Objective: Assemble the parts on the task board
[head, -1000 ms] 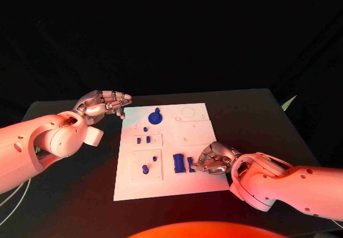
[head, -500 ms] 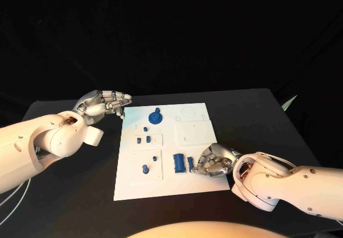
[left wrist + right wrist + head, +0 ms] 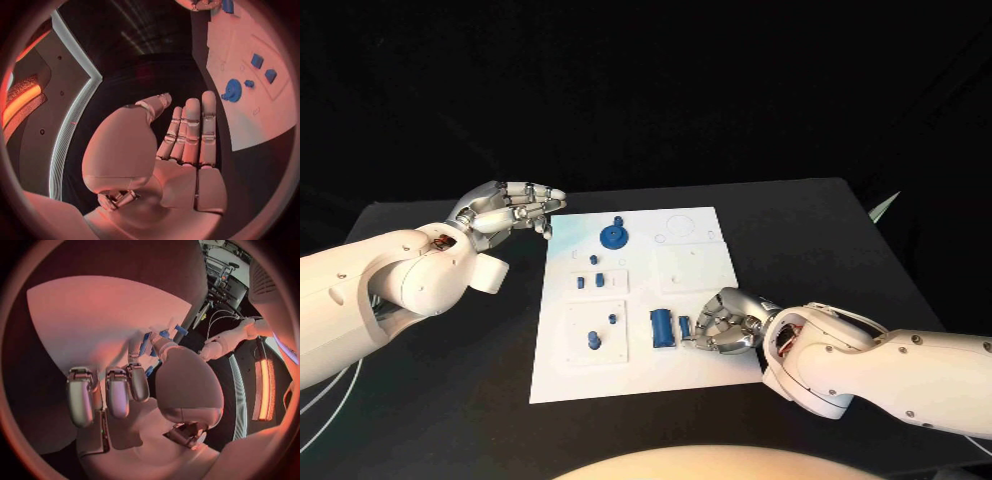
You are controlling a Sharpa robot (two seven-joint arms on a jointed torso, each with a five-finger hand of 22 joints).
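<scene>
the task board [image 3: 704, 275] is plain white, lying on a black table [image 3: 819, 230], and the small parts [image 3: 662, 328] on it are deep blue, the round one [image 3: 613, 238] included. both arms are white, and the left hand [image 3: 512, 208] and right hand [image 3: 728, 322] are silver.

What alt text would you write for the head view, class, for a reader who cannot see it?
A white task board lies on a black table, with small blue parts spread across it. The right hand rests at the board's near right side beside two blue pieces. The left hand hangs off the board's far left corner, fingers curled, holding nothing.
</scene>
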